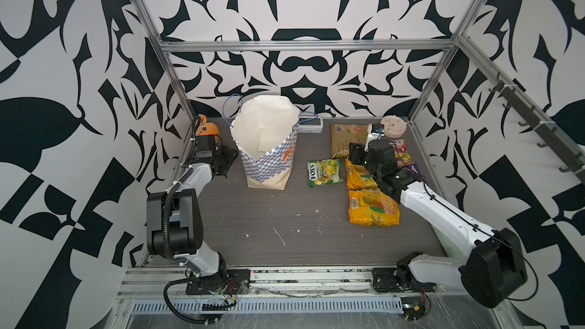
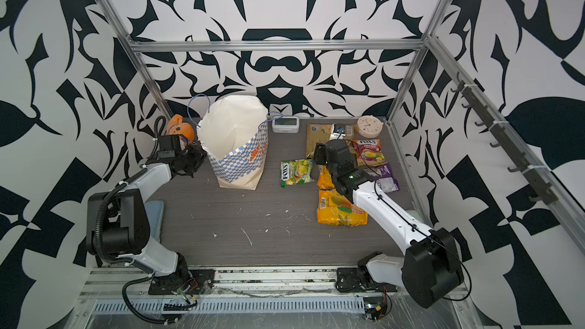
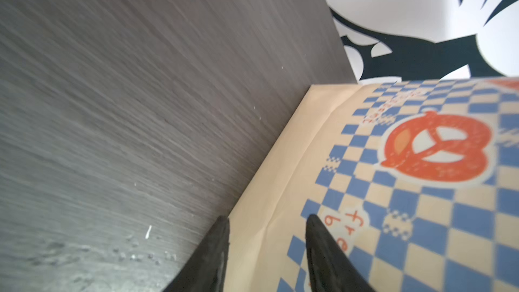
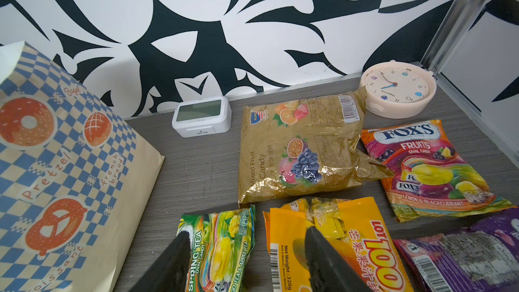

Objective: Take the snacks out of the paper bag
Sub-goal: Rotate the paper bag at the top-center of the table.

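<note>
The paper bag (image 1: 269,153) stands upright at the back left, mouth open, and no packet shows inside it. My left gripper (image 3: 266,219) is low at the bag's left side, jaws apart, with the bag's beige base (image 3: 283,164) just past the tips. The snacks lie flat on the right: a gold packet (image 4: 300,150), a red-pink FOX'S packet (image 4: 429,167), a green FOX'S packet (image 1: 324,172), a purple packet (image 4: 463,254) and two orange-yellow packets (image 1: 373,207). My right gripper (image 4: 247,237) hovers open over the green packet and the farther orange-yellow packet (image 4: 359,242), holding nothing.
An orange plush toy (image 2: 180,128) sits in the back left corner behind my left wrist. A white digital display (image 4: 200,116) stands against the back wall. A round cream clock (image 4: 398,91) lies in the back right corner. Metal frame posts (image 1: 177,90) bound the table.
</note>
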Action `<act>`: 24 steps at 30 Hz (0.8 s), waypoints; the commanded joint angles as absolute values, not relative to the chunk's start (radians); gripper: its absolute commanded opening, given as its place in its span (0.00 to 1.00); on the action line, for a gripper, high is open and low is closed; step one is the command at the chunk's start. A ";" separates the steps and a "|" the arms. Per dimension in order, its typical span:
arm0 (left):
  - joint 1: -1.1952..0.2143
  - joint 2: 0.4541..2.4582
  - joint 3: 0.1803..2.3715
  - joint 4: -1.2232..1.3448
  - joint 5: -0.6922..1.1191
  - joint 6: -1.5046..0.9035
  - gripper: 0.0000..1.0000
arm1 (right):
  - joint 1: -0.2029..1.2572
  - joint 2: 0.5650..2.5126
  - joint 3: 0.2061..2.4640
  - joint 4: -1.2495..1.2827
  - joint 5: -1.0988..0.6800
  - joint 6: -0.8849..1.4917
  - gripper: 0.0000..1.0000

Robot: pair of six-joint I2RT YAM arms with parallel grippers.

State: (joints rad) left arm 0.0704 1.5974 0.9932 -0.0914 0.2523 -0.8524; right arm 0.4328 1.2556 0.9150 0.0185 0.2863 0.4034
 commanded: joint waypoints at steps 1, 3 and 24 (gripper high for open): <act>0.043 1.593 0.964 -0.071 0.232 -0.894 0.47 | 0.434 1.245 0.931 0.060 0.304 0.387 0.69; 0.027 1.592 0.953 -0.056 0.231 -0.911 0.46 | 0.434 1.252 0.934 0.059 0.314 0.375 0.71; 0.008 1.365 0.960 -0.176 -0.120 -0.756 0.71 | 0.420 1.135 0.784 0.218 0.609 0.237 1.00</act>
